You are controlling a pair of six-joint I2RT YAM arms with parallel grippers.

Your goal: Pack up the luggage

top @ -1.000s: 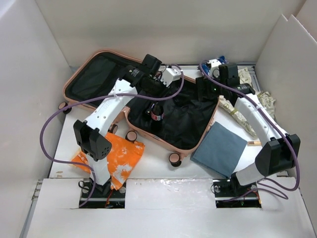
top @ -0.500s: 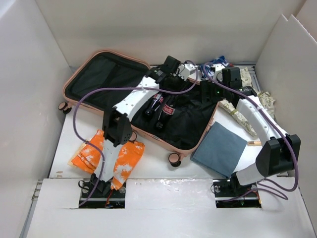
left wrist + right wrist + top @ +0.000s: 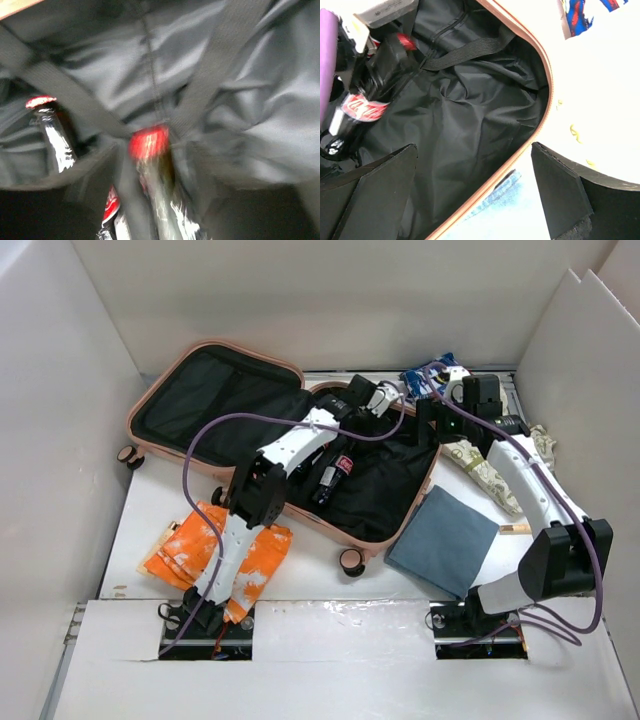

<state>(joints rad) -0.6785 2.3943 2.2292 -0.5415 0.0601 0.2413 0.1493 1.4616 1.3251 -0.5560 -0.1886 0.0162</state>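
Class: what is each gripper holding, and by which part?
Right gripper: nothing, jaws open above the suitcase. Left gripper: cannot be told; it is near a bottle, but blurred.

**Reference:** folded blue-grey cloth (image 3: 443,540), lying flat on the white desk (image 3: 300,575).
**Left of it, well apart:** crumpled orange-and-white garment (image 3: 215,555).
**Behind it and to the left:** dark cola bottle (image 3: 148,142) with a red cap, and beside it a second red-capped bottle (image 3: 41,101).
**Just behind its right corner:** cream patterned fabric (image 3: 475,468).
**Farther behind:** blue-and-white packet (image 3: 418,376).
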